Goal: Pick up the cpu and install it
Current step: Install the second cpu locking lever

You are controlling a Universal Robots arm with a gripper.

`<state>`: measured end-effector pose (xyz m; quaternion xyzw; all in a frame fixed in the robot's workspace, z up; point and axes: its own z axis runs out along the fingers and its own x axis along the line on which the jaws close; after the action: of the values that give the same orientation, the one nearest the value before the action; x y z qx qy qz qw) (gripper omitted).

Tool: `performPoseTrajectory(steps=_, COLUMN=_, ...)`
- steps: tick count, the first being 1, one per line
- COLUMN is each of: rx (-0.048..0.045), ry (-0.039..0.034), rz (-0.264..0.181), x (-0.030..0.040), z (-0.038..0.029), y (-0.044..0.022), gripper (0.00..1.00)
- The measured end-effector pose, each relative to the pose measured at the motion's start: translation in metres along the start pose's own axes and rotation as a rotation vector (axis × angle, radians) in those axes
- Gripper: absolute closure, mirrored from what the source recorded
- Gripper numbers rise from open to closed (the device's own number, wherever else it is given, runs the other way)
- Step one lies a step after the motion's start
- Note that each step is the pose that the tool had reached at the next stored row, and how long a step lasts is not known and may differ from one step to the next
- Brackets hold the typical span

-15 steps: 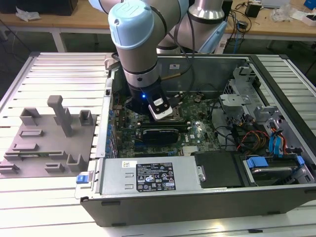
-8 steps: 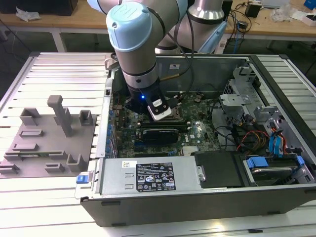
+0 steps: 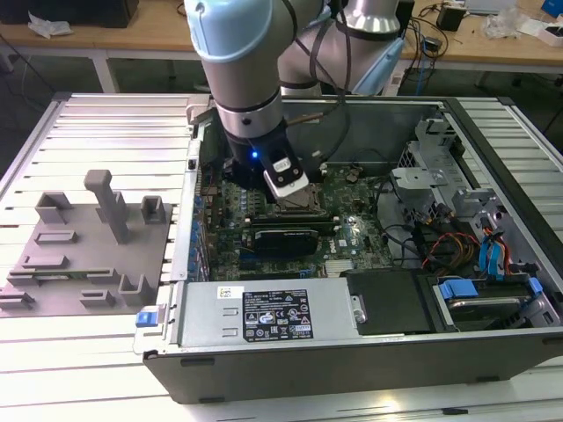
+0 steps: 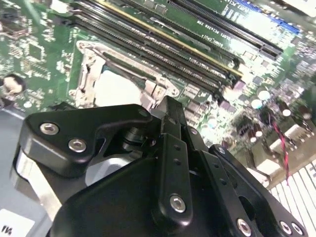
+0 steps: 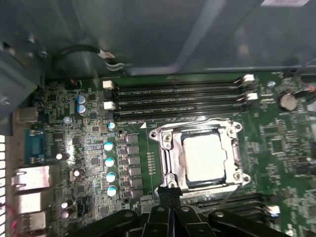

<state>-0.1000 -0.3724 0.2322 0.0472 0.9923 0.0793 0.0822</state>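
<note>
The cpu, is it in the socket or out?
In: the cpu lies flat inside the socket frame on the motherboard, in the first wrist view.

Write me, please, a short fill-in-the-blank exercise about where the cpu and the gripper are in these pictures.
1. The cpu lies inside the metal frame of the ____ on the motherboard.
2. In the exterior view, the grey fixture block lies to the ____ of the computer case.
3. The gripper is above the ____, inside the case.
4. In the first wrist view, long memory ____ run beside the socket frame.

Missing words: socket; left; motherboard; slots
</note>
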Motion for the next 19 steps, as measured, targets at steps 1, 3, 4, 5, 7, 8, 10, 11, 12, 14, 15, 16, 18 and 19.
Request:
performPoseTrajectory(steps=1, rx=0.0012, ry=-0.0001, rz=0.0, x=-0.001, z=-0.0061, y=0.0011, gripper=0.89)
performPoseTrajectory(steps=3, rx=0.0032, ry=-0.0002, rz=0.0, x=-0.0024, z=-0.0149, y=0.0025, gripper=0.89)
performPoseTrajectory(steps=4, rx=0.0031, ry=-0.0004, rz=0.0, x=-0.0029, z=-0.0166, y=0.0029, gripper=0.89)
performPoseTrajectory(steps=5, rx=0.0044, ry=0.0104, rz=0.002, x=-0.0204, z=-0.0206, y=0.0054, gripper=0.89)
performPoseTrajectory(steps=7, rx=0.0243, ry=0.08, rz=0.01, x=-0.0473, z=-0.016, y=0.0074, gripper=0.89)
performPoseTrajectory(steps=8, rx=0.0335, ry=0.0949, rz=0.011, x=-0.0491, z=-0.0157, y=0.0073, gripper=0.89)
performPoseTrajectory(steps=10, rx=0.0551, ry=0.141, rz=0.016, x=-0.0524, z=-0.0136, y=0.0026, gripper=0.89)
performPoseTrajectory(steps=11, rx=0.0565, ry=0.1533, rz=0.018, x=-0.056, z=-0.0123, y=0.0009, gripper=0.89)
performPoseTrajectory(steps=12, rx=0.0576, ry=0.1626, rz=0.019, x=-0.0596, z=-0.0114, y=-0.0001, gripper=0.89)
performPoseTrajectory(steps=14, rx=0.0596, ry=0.1824, rz=0.021, x=-0.0658, z=-0.0079, y=-0.0015, gripper=0.89)
performPoseTrajectory(steps=15, rx=0.0597, ry=0.1831, rz=0.021, x=-0.0654, z=-0.0056, y=-0.0019, gripper=0.89)
performPoseTrajectory(steps=16, rx=0.0597, ry=0.1832, rz=0.021, x=-0.0652, z=-0.0044, y=-0.0021, gripper=0.89)
performPoseTrajectory(steps=18, rx=0.0598, ry=0.1832, rz=0.021, x=-0.0583, z=0.0013, y=-0.0037, gripper=0.89)
performPoseTrajectory(steps=19, rx=0.0598, ry=0.1832, rz=0.021, x=-0.0547, z=0.0027, y=-0.0043, gripper=0.89)
